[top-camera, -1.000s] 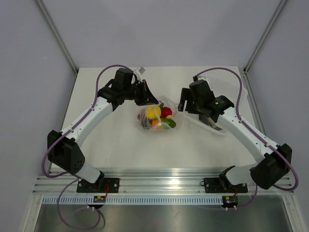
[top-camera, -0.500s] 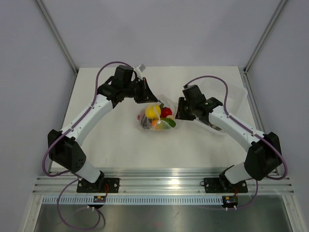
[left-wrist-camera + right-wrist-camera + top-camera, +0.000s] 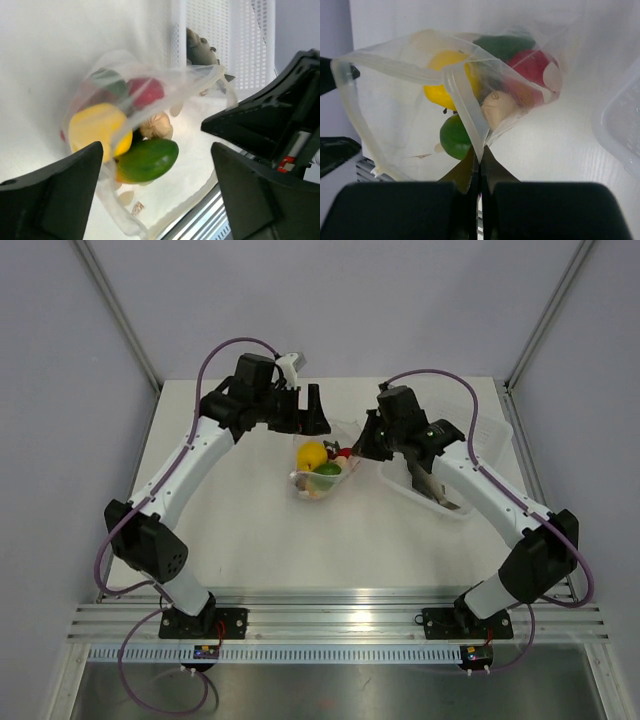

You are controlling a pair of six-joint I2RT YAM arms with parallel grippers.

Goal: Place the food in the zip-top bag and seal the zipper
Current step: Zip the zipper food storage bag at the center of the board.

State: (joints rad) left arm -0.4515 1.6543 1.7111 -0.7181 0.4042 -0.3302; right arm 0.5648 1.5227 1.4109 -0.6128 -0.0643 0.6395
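- The white table [image 3: 240, 530] carries the soft clear dotted zip-top bag [image 3: 320, 472] in its middle.
- The little bright toy food [image 3: 97, 130] is inside it.
- Right gripper [image 3: 479, 155] pinches the thin pale zipper [image 3: 462, 107]; left gripper [image 3: 155, 142] is wide apart, empty.
- Next, I think: press the zipper shut.

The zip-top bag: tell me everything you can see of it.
The zip-top bag is a soft, clear, crinkled pouch with pale round dots. Its mouth gapes open, the zipper strip unsealed. Inside lies the food: yellow, green, red and beige pieces. The right hand is shut on the zipper, pinching it; the open left hand hovers around the bag, no contact visible. It rests on the white table, apart from a rigid clear tub.
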